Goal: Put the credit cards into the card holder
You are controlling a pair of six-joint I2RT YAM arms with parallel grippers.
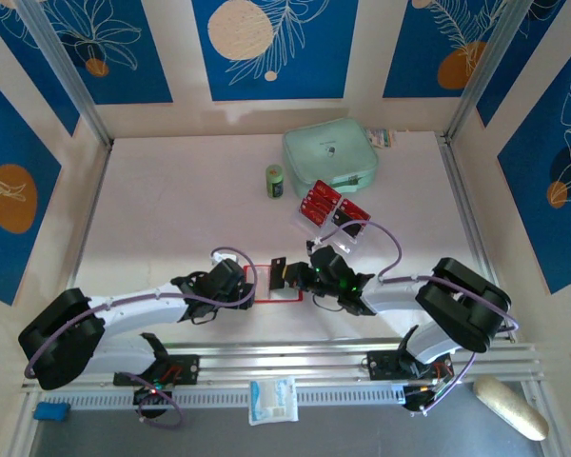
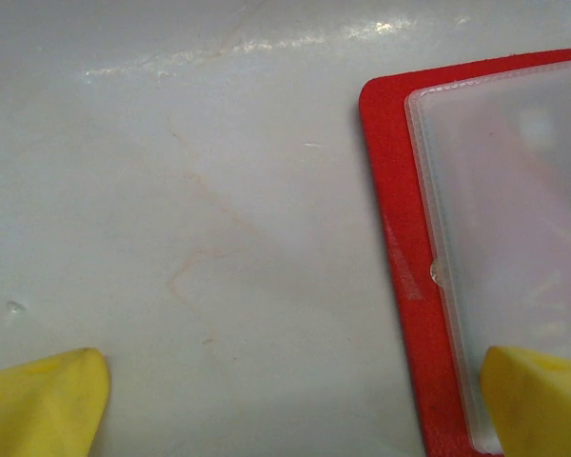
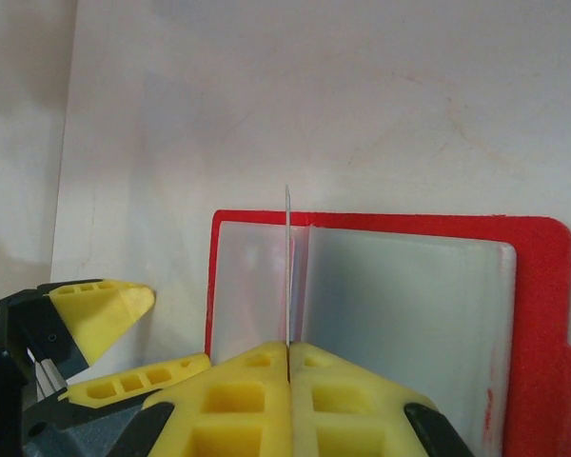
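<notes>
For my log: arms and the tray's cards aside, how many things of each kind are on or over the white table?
Green zip pouch: 1
Green can: 1
Clear tray: 1
Red card holder: 1
Card in the right jaws: 1
Small pale item beside the pouch: 1
Total: 6

One card holder (image 3: pixel 538 286), one upright card (image 3: pixel 287 267), one mint pouch (image 1: pixel 330 157), one green canister (image 1: pixel 275 181), one tray (image 1: pixel 350 236).
</notes>
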